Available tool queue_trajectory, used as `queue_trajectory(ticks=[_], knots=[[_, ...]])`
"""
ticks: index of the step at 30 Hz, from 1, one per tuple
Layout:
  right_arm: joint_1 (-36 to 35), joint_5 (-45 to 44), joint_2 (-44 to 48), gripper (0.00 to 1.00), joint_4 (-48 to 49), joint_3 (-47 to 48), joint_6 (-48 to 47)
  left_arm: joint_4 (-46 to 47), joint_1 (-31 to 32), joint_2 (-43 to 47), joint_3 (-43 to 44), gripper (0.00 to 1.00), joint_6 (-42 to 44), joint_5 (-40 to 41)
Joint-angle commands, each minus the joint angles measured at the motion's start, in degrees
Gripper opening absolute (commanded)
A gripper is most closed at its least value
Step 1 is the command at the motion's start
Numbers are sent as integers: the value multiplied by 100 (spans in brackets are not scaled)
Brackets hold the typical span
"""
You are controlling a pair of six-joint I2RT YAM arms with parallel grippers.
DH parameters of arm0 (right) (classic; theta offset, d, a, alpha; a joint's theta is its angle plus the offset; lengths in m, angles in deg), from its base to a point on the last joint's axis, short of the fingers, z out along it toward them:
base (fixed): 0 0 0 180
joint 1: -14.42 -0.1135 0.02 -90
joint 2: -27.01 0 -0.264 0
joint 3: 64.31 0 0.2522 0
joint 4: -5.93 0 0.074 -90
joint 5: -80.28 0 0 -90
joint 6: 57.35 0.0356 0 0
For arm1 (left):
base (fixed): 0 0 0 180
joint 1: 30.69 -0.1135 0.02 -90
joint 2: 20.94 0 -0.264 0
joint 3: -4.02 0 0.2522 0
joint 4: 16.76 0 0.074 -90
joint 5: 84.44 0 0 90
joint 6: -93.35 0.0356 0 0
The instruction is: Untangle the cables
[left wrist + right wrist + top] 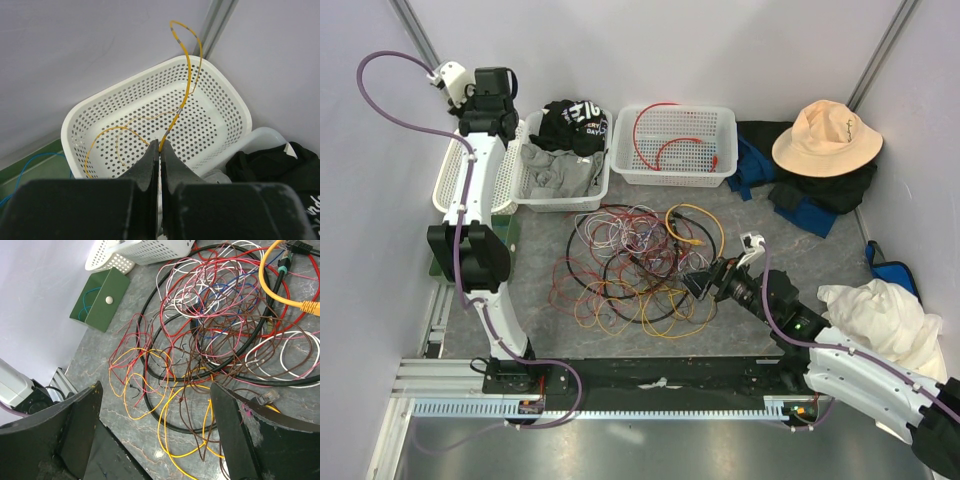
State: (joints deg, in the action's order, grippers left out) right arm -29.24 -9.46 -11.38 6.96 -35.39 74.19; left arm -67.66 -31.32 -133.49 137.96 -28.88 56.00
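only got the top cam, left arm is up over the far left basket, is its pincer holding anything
Observer: Yes. In the left wrist view, the left pincer is shut on a thin yellow wire.
Operator: where does the wire run
Observer: It loops up above the tips, and another stretch lies curled inside the white basket below.
Operator: right pincer got anything
Observer: No. The right pincer is wide open over the edge of the cable pile and grips nothing.
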Motion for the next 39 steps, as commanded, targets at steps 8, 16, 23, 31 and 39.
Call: queue_trajectory(ticks=[8,16,23,31,39], knots=[[-20,265,-204,96,350,119,-58,225,1,119,-21,99,-152,265],[-20,344,-2,96,279,101,-41,155,1,847,-723,100,-388,64],[-11,10,192,96,-263,189,-304,146,921,2675,-2787,100,-961,-999],[-11,-1674,-651,95,-854,522,-383,796,3682,3477,-5091,100,-1355,-2230],[-20,-2609,-3126,93,-775,2130,-734,841,4614,4293,-6198,100,-1936,-2398]])
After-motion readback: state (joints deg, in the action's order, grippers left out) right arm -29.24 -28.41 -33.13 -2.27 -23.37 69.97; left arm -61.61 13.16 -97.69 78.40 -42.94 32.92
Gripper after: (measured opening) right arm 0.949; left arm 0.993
